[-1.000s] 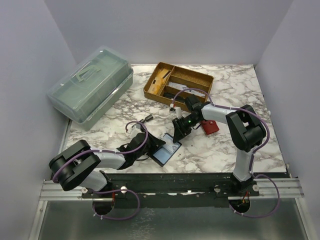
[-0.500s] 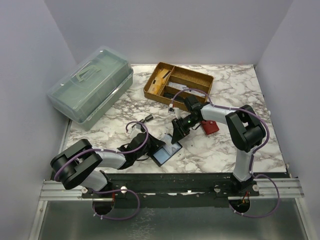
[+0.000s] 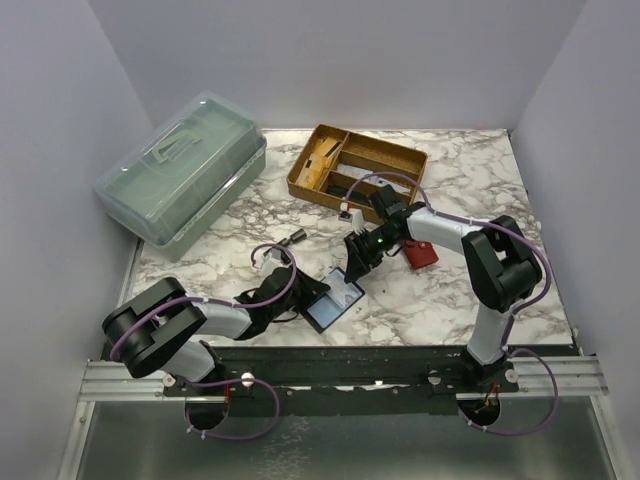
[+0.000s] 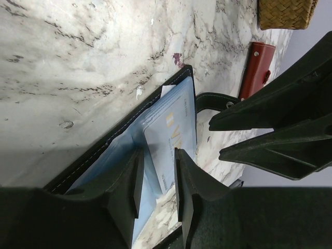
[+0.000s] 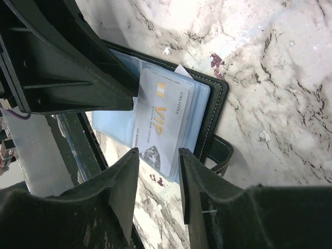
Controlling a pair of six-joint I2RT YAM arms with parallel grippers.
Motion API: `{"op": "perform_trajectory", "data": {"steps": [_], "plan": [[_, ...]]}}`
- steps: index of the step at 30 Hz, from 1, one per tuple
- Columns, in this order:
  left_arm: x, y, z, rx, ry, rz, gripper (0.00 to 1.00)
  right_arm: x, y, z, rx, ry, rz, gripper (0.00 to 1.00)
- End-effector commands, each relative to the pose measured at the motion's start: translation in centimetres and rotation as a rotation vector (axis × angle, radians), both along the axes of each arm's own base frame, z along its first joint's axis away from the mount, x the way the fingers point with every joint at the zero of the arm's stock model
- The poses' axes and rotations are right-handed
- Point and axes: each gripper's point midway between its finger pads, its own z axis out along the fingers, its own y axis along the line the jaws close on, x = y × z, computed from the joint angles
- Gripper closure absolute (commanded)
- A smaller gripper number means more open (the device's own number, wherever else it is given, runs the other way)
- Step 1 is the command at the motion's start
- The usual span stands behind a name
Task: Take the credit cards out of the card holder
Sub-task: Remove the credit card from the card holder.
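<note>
Ana: From above I can place the open black leather card holder (image 3: 340, 296). It lies flat on the white marble-patterned table (image 3: 470, 300), close to the near edge, just beyond the arms' black rail. The cards are too small to read there.

Ben: The wrist cameras show them. A pale blue-grey plastic card (image 5: 162, 124) with "VIP" lettering sits in the holder's clear blue sleeve, a white corner peeping out behind it.

Ana: Jaws?

Ben: The right gripper (image 5: 158, 153) stands part-way open, with the card's near end showing in the gap; whether the pads touch it I cannot tell. The left gripper (image 4: 157, 155) has a narrower gap with sleeve and card in it — clamped or not, I cannot tell either.

Ana: Room?

Ben: Tight at the holder's far right end, where both grippers crowd together. Bare marble lies to the holder's right. The small red leather wallet (image 3: 420, 253) is near, a little farther back; the brown woven tray (image 3: 357, 165) and the grey-green lidded plastic box (image 3: 185, 170) are well apart.

Ana: The card's direction?

Ben: In the right wrist view its long axis runs away from the lens, lettering along it — far end beside the holder's stitched edge.
</note>
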Motion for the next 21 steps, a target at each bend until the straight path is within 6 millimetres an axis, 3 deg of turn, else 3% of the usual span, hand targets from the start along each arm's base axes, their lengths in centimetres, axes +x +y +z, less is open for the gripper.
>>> {"op": "perform_trajectory", "data": {"steps": [1,21], "plan": [[-0.8,0.1,-0.9,-0.005,0.033,-0.015,0.64,-0.5,0.2,-0.2,0.0,0.004,0.006,0.57],[-0.8,-0.3,-0.8,-0.008,0.028,-0.032,0.64,-1.2,0.1,-2.4,-0.038,0.085,-0.002,0.57]]}}
